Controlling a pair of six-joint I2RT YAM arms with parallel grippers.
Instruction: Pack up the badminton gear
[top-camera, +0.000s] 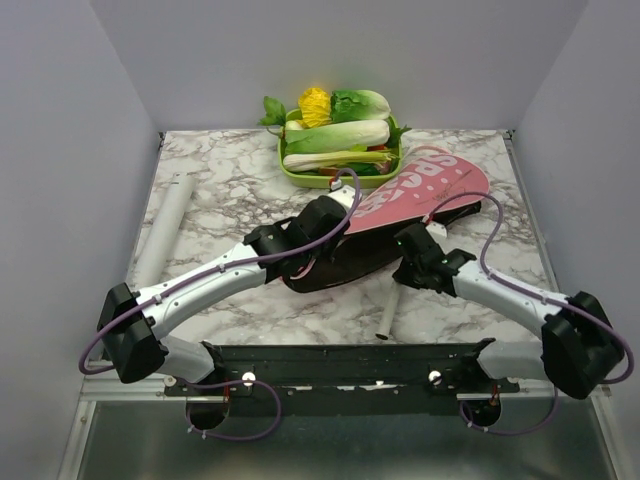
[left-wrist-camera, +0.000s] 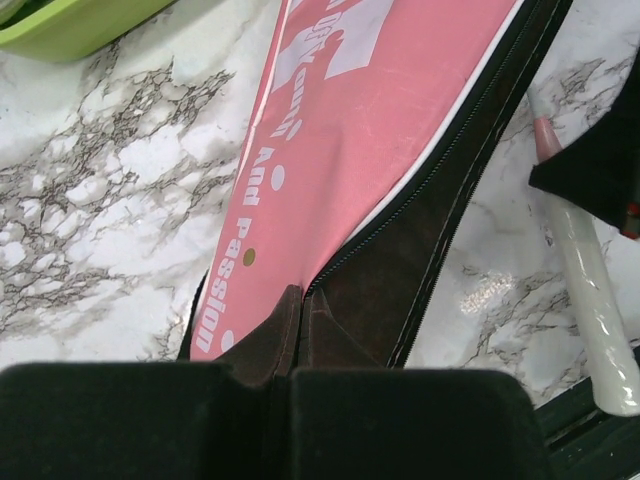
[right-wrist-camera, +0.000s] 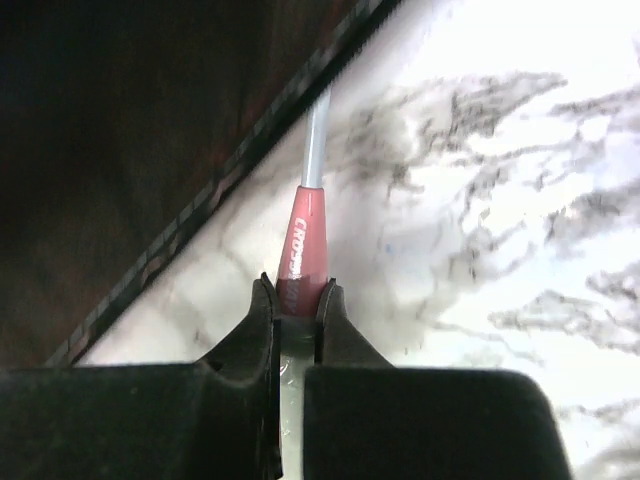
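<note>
The pink cover bag (top-camera: 430, 185) is lying slantwise across the middle of the marble worktop (top-camera: 230, 190), its wide lettered end pointing toward the far right and its narrow end toward the arms. The bag is gaping along its zip, showing dark lining beside the pink panel. The left claw (top-camera: 298, 270) is sitting at that narrow end, and in its own wrist view the left claw (left-wrist-camera: 290, 375) is pinching a fold of the bag's dark edge between fingers pressed tight together. The right claw (top-camera: 402, 272) is reaching in at the bag's near edge. Its wrist view shows it gripping a racket (right-wrist-camera: 300, 240) by the reddish cone where the thin shaft meets the handle, the fingers narrowed around it. The shaft is running up under the zip edge of the bag (right-wrist-camera: 120, 130), so the head is hiding inside. The pale handle of the racket (top-camera: 388, 315) is sticking out toward the arms and resting on the marble. A long white tube (top-camera: 165, 225) is lying along the left side, well apart from the bag. A green tray (top-camera: 285, 165) of vegetables is sitting at the far edge, close to the bag's wide end.
</note>
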